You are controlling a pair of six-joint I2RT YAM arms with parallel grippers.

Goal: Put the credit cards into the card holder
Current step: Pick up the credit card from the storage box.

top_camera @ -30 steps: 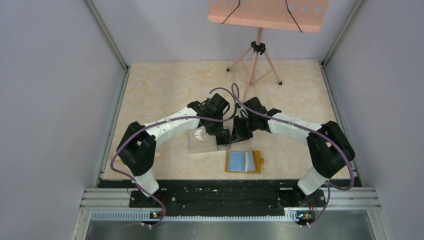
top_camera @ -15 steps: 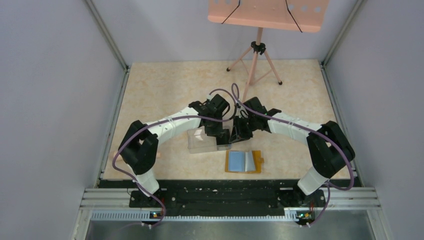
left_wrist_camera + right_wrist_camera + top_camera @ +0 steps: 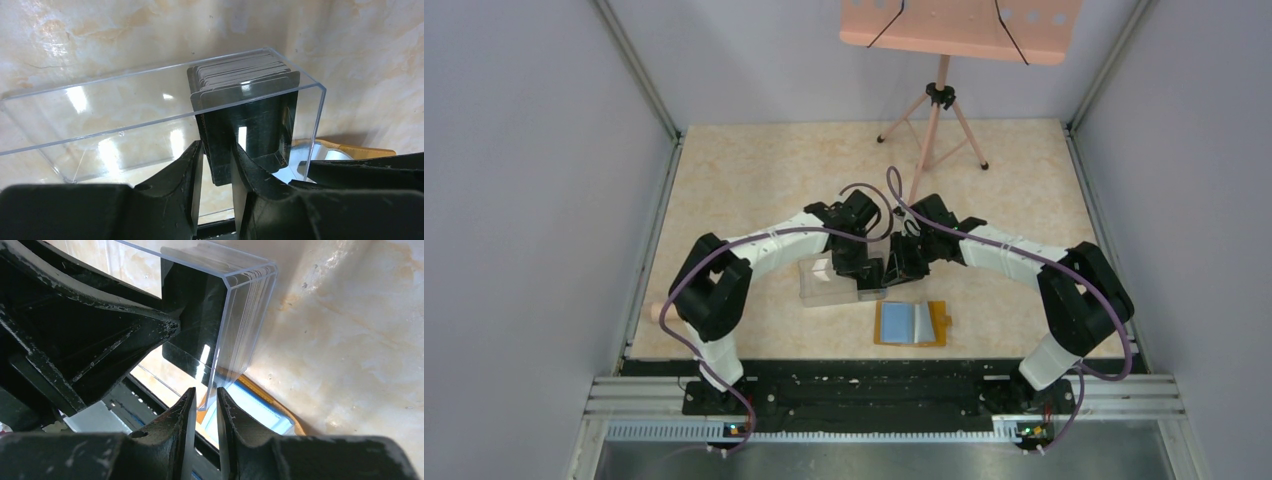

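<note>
My left gripper [image 3: 216, 150] and right gripper [image 3: 205, 392] straddle the clear box [image 3: 100, 115] wall, jaws narrowly apart, and I cannot tell if they grip. The credit cards [image 3: 245, 72] sit stacked just beyond my left jaws. The card holder [image 3: 911, 323] lies open, apparently unfilled.

Extras we spot on the table [image 3: 744, 180]
Clear plastic box [image 3: 820, 285] near the middle; pink music stand [image 3: 954, 25] at the far side.
</note>
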